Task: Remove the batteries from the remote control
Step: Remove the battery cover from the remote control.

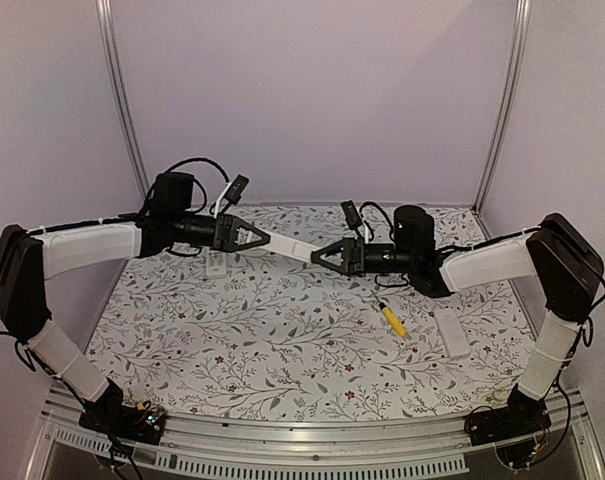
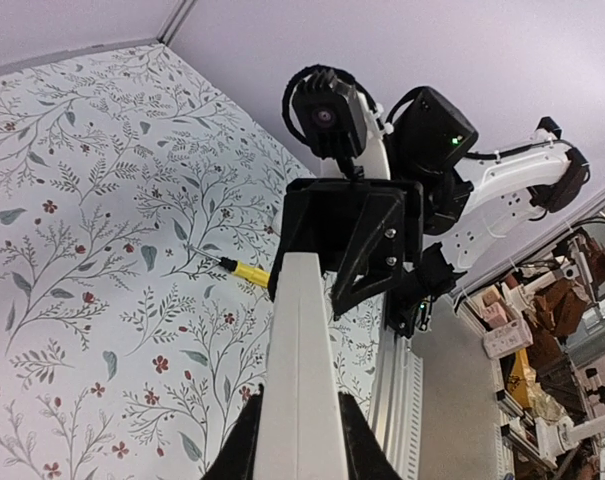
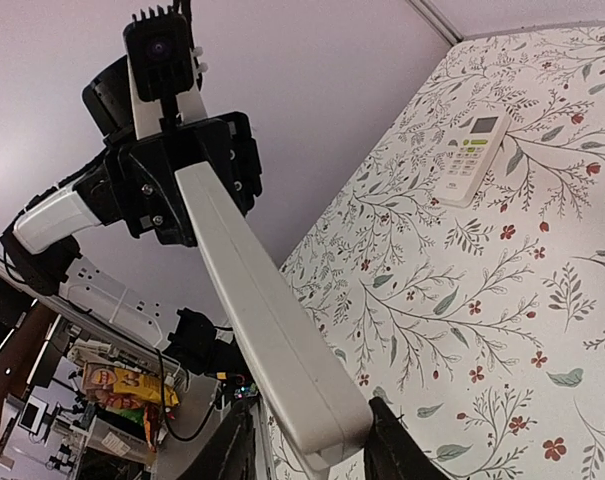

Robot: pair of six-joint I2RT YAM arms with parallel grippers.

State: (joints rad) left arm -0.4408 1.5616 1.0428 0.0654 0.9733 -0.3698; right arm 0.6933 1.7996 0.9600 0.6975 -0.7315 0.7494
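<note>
The table point(image 1: 282, 340), covered in a floral sheet, lay well below both sets of fingers. The left arm point(image 1: 82, 250) and the right arm point(image 1: 502, 262) reached in from opposite sides, and their fingertips faced each other above the far half of the surface.

Between them hung the remote control point(image 1: 292, 245), a long white bar clear of the table. The left gripper point(image 1: 267, 238) had its fingers pinched on one end, and the bar ran straight out from between them toward the other arm. Its own wrist view showed the two dark fingers point(image 2: 244, 450) pressed against the bar's sides. The right gripper point(image 1: 317, 252) had its fingers set on either side of the opposite end. In the right wrist view one finger point(image 3: 387, 445) sat against the bar, but whether the pair actually squeezed it could not be told.

The batteries could not be made out in any view, and the faces of the remote control that showed were plain white.

A second remote point(image 1: 215, 263), with a small display and buttons, lay flat on the table below the left fingers. A white flat piece point(image 1: 450, 330) lay well apart from the right fingers, nearer that arm's base. A yellow-handled tool point(image 1: 392, 320) lay on the table below and to the right of the right fingers.
</note>
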